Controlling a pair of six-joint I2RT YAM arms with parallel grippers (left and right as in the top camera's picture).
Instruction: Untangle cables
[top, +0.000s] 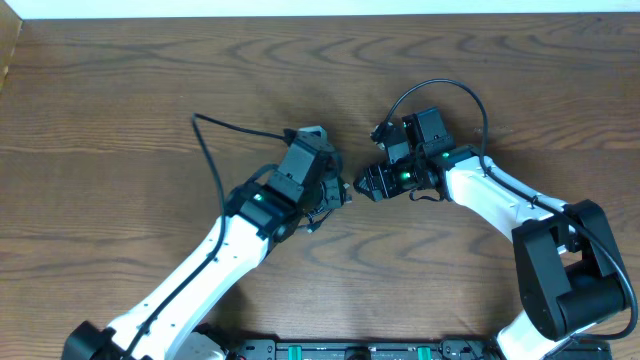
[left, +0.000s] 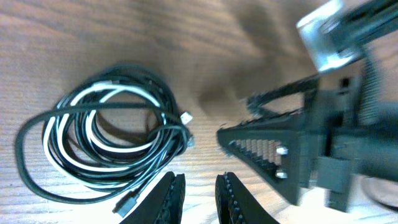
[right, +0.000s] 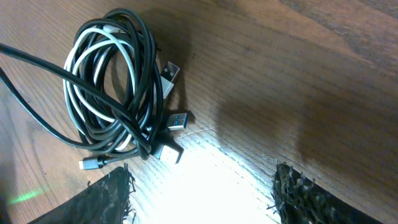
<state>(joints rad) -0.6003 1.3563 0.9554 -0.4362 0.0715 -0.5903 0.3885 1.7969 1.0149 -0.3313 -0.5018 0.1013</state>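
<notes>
The cables (left: 106, 140) lie as one coiled bundle on the wooden table, several black cords looped with a white one. In the right wrist view the cables (right: 112, 87) show USB plugs (right: 176, 118) sticking out on the right side. My left gripper (left: 199, 198) hovers above the bundle, jaws slightly apart with nothing between them. My right gripper (right: 205, 196) stands wide open over bare wood, below and right of the bundle. In the overhead view the left gripper (top: 340, 190) and right gripper (top: 365, 185) nearly meet tip to tip, and the left wrist hides the bundle.
A thick black arm cord (top: 210, 150) curves left of the left arm, and another arm cord (top: 440, 88) loops above the right wrist. The right gripper's fingers (left: 273, 155) fill the right half of the left wrist view. The table's far edge (top: 320, 16) runs along the top.
</notes>
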